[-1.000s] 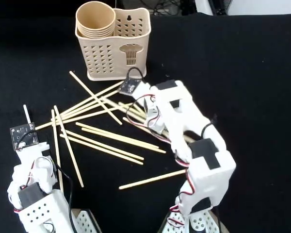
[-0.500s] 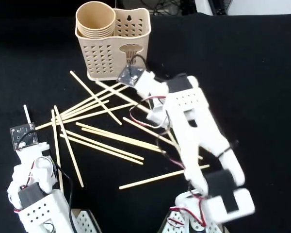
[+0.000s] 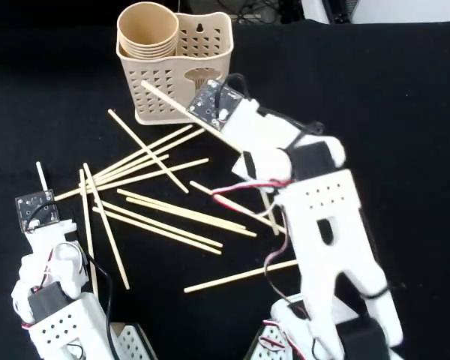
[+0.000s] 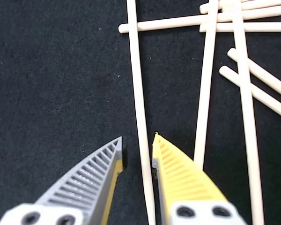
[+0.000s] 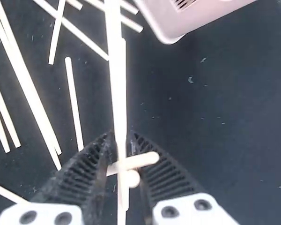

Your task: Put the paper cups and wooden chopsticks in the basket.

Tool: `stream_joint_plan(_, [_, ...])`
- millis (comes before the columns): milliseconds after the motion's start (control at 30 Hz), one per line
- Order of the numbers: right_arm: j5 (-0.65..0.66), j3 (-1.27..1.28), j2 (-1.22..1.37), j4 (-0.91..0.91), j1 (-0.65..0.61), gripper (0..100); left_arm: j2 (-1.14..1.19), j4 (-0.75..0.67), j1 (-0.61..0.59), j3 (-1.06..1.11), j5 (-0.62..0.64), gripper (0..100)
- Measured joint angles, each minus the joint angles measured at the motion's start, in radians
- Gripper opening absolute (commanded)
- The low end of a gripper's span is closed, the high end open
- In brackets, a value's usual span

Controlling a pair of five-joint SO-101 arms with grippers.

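table: black cloth point(image 3: 405, 112) | beyond far edge: white surface point(image 3: 412, 9), upper corner

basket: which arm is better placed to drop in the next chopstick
Right. The right end effector is shut on a chopstick whose tip reaches the basket's front. The left end effector is open over loose chopsticks, far from the basket.

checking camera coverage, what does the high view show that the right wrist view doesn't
High view adds the stacked paper cups inside the basket and the left arm beside the pile. Right wrist view adds the right gripper, its fingers shut on a chopstick, a second stick end crossing between them. Both show that chopstick near the basket and loose chopsticks on the black table.
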Motion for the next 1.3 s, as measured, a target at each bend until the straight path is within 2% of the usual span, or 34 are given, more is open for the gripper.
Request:
stream_joint_plan(333, [-0.094, -0.051, -0.149, -0.018, 0.0, 1.1, 0.0, 0.0, 0.0, 0.0, 0.0, 12])
stream_joint_plan(700, [-0.207, -0.155, -0.183, -0.051, -0.021, 1.1, 0.0, 0.0, 0.0, 0.0, 0.0, 12])
stream_joint_plan(900, [-0.281, -0.155, -0.184, -0.132, -0.021, 1.1, 0.0, 0.0, 0.0, 0.0, 0.0, 12])
stream_joint_plan(1100, [-0.292, -0.155, -0.184, -0.212, -0.021, 1.1, 0.0, 0.0, 0.0, 0.0, 0.0, 12])
stream_joint_plan(1300, [-0.359, -0.155, -0.184, -0.391, -0.023, 1.1, 0.0, 0.0, 0.0, 0.0, 0.0, 12])
